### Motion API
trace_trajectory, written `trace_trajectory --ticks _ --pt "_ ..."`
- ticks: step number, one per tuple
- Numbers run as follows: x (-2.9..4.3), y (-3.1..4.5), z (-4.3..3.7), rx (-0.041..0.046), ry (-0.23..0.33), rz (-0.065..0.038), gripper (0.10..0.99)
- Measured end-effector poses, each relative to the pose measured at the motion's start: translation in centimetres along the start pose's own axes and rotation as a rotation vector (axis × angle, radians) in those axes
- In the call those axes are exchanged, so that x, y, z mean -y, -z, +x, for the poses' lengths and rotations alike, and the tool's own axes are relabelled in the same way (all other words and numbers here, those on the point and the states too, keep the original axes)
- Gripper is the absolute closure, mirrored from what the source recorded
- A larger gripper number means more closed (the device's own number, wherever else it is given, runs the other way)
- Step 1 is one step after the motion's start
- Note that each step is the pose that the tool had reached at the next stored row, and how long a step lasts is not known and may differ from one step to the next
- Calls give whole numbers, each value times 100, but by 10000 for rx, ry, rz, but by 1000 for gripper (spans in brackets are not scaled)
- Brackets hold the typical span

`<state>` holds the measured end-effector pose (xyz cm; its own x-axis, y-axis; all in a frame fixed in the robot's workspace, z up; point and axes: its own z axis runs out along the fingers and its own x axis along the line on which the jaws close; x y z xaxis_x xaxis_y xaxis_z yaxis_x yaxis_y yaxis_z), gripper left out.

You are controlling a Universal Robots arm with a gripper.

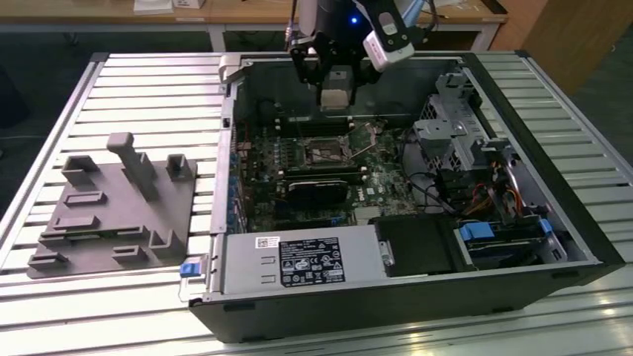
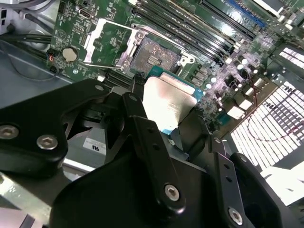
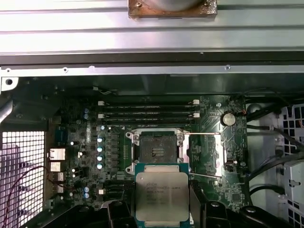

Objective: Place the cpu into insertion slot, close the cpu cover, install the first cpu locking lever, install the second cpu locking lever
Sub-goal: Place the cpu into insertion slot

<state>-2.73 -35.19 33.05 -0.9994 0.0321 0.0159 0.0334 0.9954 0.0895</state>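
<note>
silvery-grey metal tops the small flat square cpu (image 3: 161,192), which sits pinched by two opposite edges between the black fingers (image 3: 124,209) of the arm's gripper (image 3: 161,211); the jaws are pressed in against the chip. in the exterior view the gripper (image 1: 336,93) hangs over the far side of the open black computer case (image 1: 554,248), well above the green motherboard (image 1: 381,182), with the cpu (image 1: 336,98) held up off the board.

the small square dark insertion slot (image 3: 156,149) with its thin metal rim lies bare and uncovered, its recessed centre exposed. in the first wrist view the chip appears just beside the slot, not seated in it. the thin silvery cpu cover (image 2: 128,47), a frame plate with a cut-out centre, is swung open and stands tilted up beside the slot (image 2: 154,57).

long black memory slots (image 3: 149,111) run along the slot's other side, and a round silver coin battery (image 3: 228,118) sits near the cover. a grey power supply box with a white label (image 1: 296,259) fills the case's near corner. on the slatted metal table (image 1: 148,81), a grey moulded fixture (image 1: 109,215) rests at the exterior view's left.
</note>
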Motion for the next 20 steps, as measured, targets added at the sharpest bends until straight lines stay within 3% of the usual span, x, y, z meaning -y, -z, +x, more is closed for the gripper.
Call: trace_trajectory --ticks 16,20 --pt "-34 -288 -14 1 -15 1 545" --pt "-30 -334 -20 41 -463 -7 545"
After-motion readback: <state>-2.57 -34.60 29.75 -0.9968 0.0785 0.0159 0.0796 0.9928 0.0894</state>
